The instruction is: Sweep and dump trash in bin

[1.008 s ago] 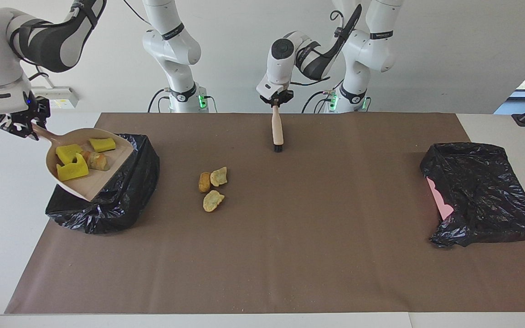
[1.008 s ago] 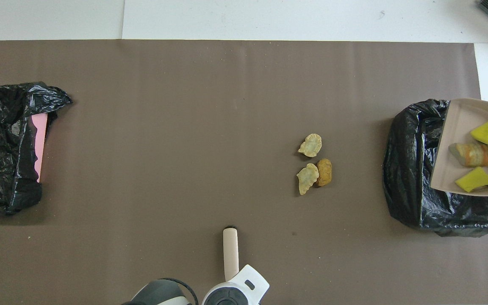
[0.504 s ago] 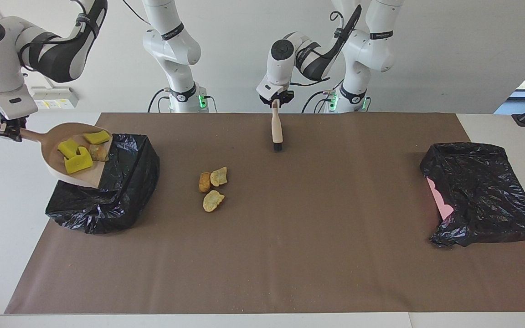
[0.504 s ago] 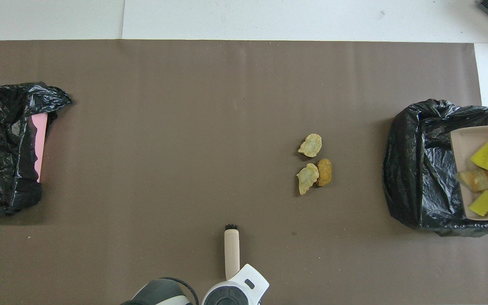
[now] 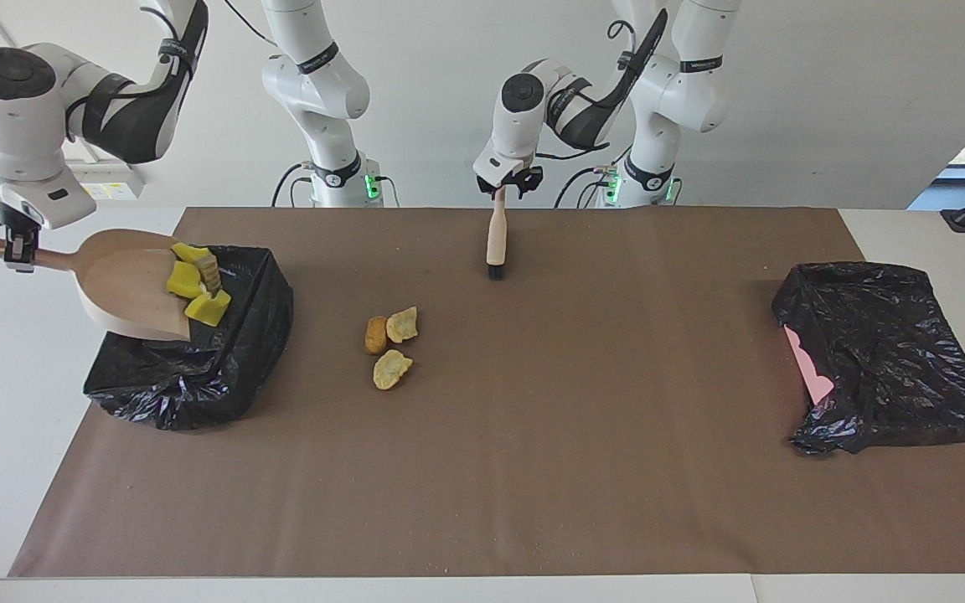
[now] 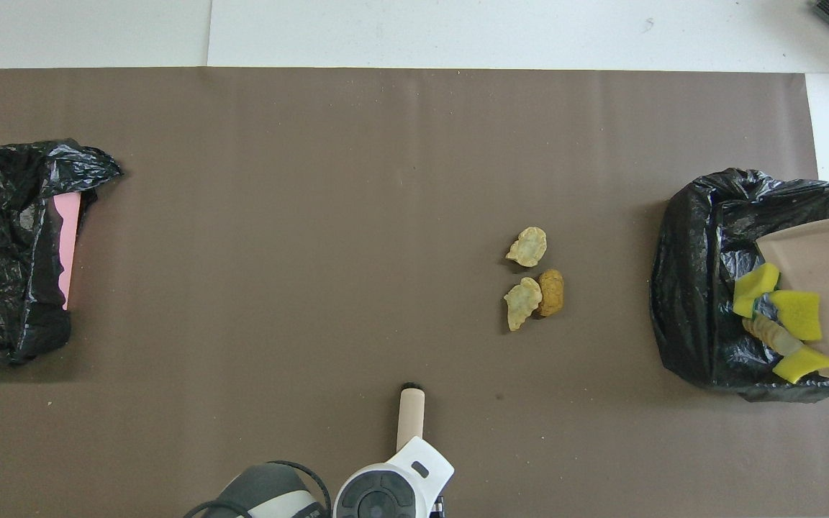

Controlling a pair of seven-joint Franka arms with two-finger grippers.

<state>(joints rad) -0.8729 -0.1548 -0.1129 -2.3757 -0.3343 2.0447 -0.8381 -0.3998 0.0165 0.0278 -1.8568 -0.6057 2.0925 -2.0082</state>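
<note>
While our right tool [image 5: 20, 249] grips the tilted dustpan [image 5: 126, 289] over the bin [image 5: 198, 368], scraps [image 5: 193, 285] slide off; our left tool [image 5: 506, 189] stands at the brush [image 5: 496, 243], grip unclear.

Both arms have glossy white, rounded link housings with black joint sections between the links. The right arm [image 5: 26, 109] shows a round dark cap on its white wrist housing and a black strap around the adjacent link. The left arm [image 5: 570, 92] has the same round dark cap, with black cable running along its upper links. Dark bands with small lettering encircle the upright columns. Green indicator lights glow at both bases, where black cables attach.
</note>
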